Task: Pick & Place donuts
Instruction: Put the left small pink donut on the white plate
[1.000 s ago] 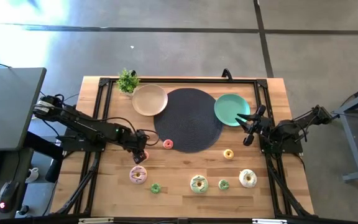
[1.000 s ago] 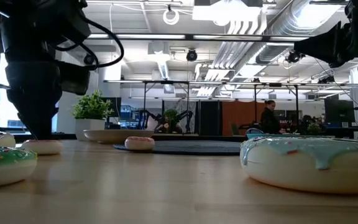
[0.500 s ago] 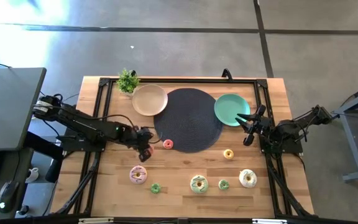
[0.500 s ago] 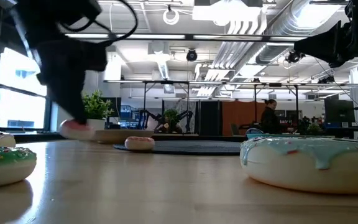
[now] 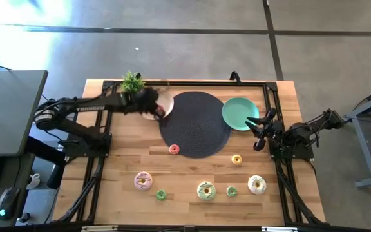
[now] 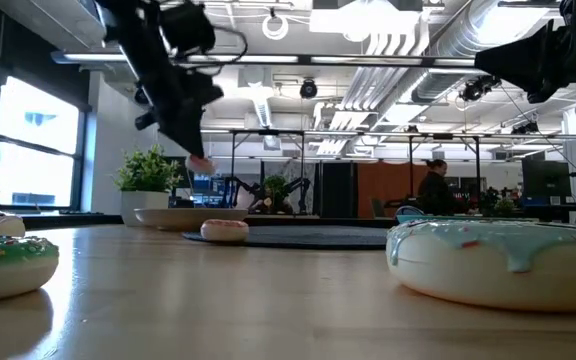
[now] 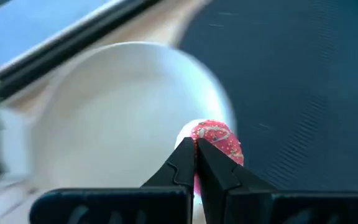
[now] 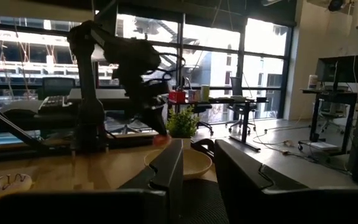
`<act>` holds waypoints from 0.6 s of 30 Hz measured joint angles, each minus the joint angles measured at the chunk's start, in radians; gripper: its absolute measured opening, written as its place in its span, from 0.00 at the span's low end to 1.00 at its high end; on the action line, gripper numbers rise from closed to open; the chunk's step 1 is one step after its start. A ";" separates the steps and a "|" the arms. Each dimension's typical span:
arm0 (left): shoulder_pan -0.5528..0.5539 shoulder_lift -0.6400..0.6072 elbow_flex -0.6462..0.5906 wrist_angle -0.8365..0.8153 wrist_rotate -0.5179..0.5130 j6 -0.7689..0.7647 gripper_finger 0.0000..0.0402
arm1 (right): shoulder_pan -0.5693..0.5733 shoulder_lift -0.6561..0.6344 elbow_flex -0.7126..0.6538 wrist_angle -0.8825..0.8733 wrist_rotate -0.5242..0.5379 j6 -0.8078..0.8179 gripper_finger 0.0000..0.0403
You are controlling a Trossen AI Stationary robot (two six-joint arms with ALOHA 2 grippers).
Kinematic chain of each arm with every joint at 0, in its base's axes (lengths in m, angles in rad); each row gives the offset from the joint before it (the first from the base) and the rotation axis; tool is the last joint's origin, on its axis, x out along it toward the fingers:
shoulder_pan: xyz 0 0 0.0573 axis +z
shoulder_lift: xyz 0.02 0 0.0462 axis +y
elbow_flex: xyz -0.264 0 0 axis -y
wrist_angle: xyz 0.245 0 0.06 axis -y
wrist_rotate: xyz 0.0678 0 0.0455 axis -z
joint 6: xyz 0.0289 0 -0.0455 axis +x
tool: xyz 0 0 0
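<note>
Above the beige plate [image 5: 161, 103], at its edge nearest the black round mat [image 5: 195, 124], the left end effector [image 5: 157, 111] hangs in the air, its fingers pinched on a small pink-red donut [image 7: 215, 141] speckled with sprinkles; the left wrist view shows the donut over the plate's rim where it meets the mat, and the low view shows it clear above the plate. Just beside the plate, away from the mat, stands a small potted plant [image 5: 133, 83]. The right end effector [image 5: 260, 131] waits on the far side of the mat from the plate, next to the teal plate [image 5: 239, 113], with its fingers parted and nothing between them. The other donuts lie on the wooden worktop [image 5: 192, 177], on the mat's side away from the plant: a mini pink one [image 5: 174, 149] touching the mat's edge, a mini yellow one [image 5: 236, 159], and farther off a row of a larger pink one [image 5: 143, 181], a mini green one [image 5: 161, 194], a larger green one [image 5: 205, 191], another mini green one [image 5: 231, 191] and a larger white one [image 5: 257, 185].
</note>
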 joint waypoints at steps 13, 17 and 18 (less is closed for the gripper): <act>0.149 0.223 -0.001 0.062 0.092 0.070 0.04 | 0.000 0.000 0.000 -0.007 0.000 0.000 0.22; 0.149 0.235 -0.001 0.099 0.111 0.090 0.15 | 0.000 0.000 0.000 -0.009 -0.004 0.005 0.22; 0.149 0.235 -0.001 0.097 0.115 0.094 0.18 | 0.000 0.000 0.000 -0.011 -0.008 0.007 0.22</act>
